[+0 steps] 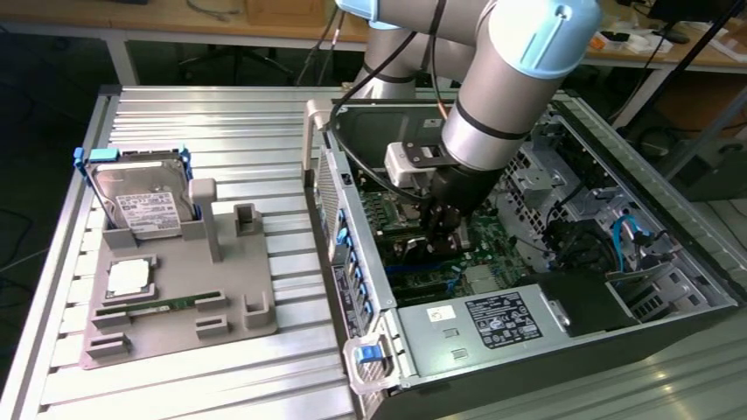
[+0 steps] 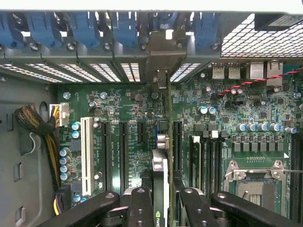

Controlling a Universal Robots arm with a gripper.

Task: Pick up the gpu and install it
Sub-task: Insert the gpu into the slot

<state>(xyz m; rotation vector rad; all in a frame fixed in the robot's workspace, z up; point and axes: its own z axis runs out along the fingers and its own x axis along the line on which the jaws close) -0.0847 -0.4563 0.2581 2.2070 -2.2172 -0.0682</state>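
1. Half done or more: gpu (image 2: 160, 187) already picked up, pinched edge-on in the claw (image 2: 161, 201).
2. Held down inside the open computer case (image 1: 350, 219), right over the green board (image 2: 128, 101), lined up with a long black slot (image 2: 177, 142).
3. Not yet pushed all the way in, as far as can be told.

Work surface is a ribbed aluminium table (image 1: 210, 114) with a grey frame. Behind it stands a wooden bench (image 1: 175, 19) on pale legs, with dark floor (image 1: 47, 79) beneath. Bright light falls across the table slats from the far side
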